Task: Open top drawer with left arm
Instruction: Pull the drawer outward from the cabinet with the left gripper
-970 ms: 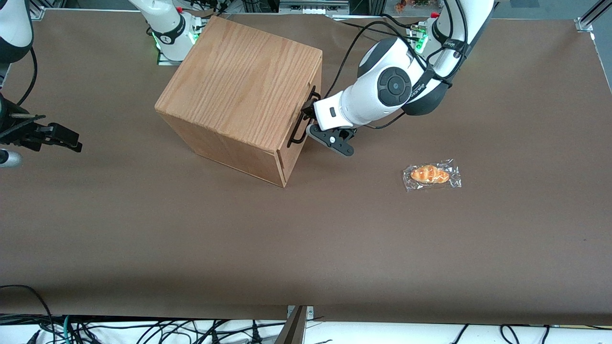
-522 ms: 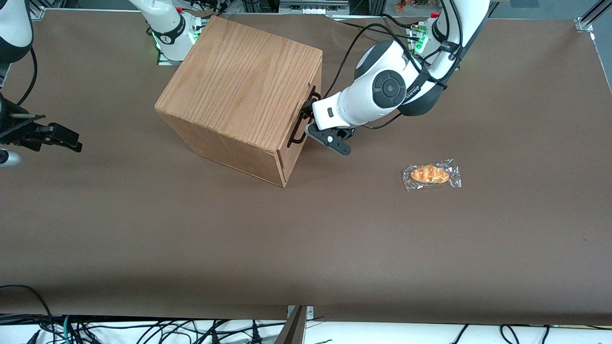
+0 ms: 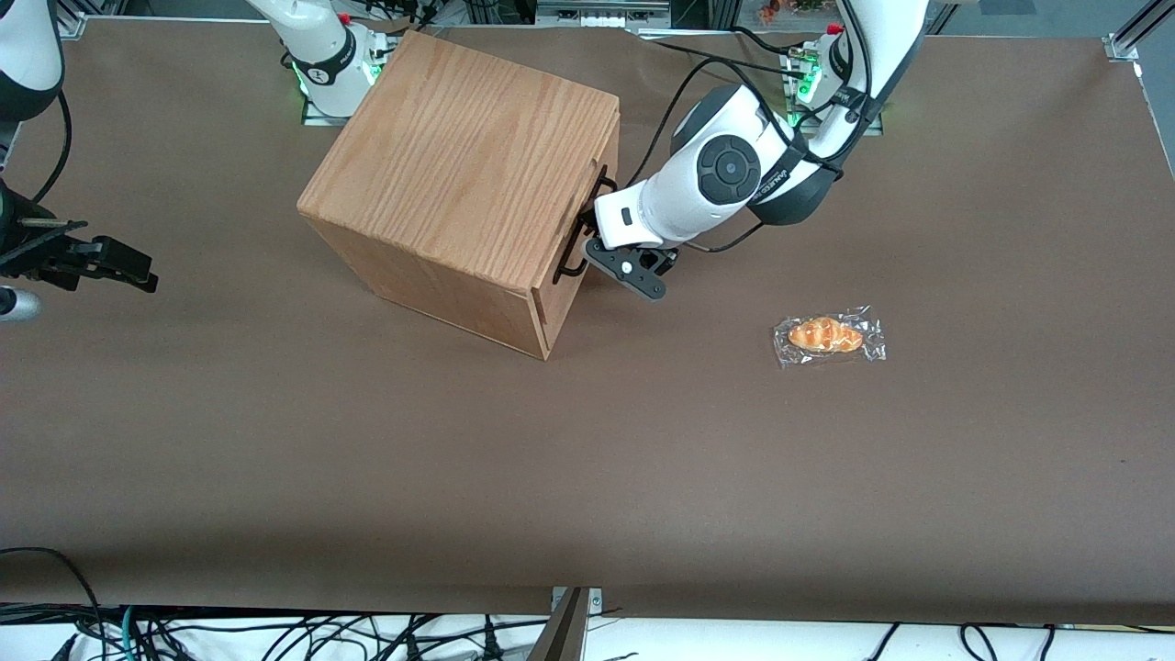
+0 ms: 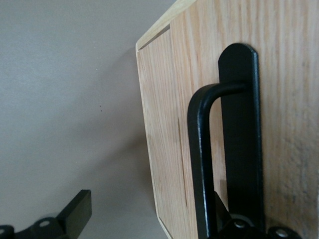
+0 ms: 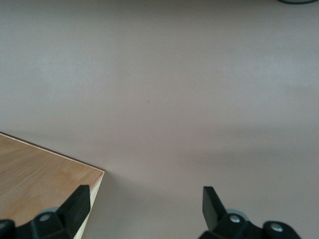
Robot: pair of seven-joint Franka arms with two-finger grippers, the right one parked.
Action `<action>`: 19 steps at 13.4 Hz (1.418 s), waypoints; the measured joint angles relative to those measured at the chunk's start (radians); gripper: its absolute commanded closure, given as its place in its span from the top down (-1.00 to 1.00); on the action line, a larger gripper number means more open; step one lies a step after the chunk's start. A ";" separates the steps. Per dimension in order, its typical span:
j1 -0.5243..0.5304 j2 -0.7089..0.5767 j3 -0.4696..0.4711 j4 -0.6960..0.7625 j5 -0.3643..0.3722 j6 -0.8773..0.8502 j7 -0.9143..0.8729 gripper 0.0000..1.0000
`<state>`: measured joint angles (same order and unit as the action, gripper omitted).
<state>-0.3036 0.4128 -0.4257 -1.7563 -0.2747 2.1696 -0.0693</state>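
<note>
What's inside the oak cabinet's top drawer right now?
Nothing inside shows: the light-oak top drawer is shut flush. Only its thin black bar handle shows, with the white left arm's black pincer at it.

No text, label, brand or number is legible on anything in view.

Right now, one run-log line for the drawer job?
phase: at handle | hand: open, one finger hooked inside black bar handle | top drawer: closed | wrapped pastry: apart, toward working arm's end
</note>
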 measured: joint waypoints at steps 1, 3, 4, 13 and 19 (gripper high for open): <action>0.001 0.000 0.000 0.000 0.001 0.000 0.000 1.00; 0.005 -0.001 0.000 0.000 0.001 -0.007 0.000 1.00; 0.011 -0.003 0.001 0.000 0.002 -0.014 0.001 1.00; 0.077 -0.031 0.043 -0.007 0.013 -0.125 0.009 1.00; 0.097 -0.048 0.106 -0.008 0.016 -0.176 0.089 1.00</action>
<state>-0.2064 0.3648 -0.3200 -1.7640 -0.2591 1.9933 0.0194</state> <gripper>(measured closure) 0.000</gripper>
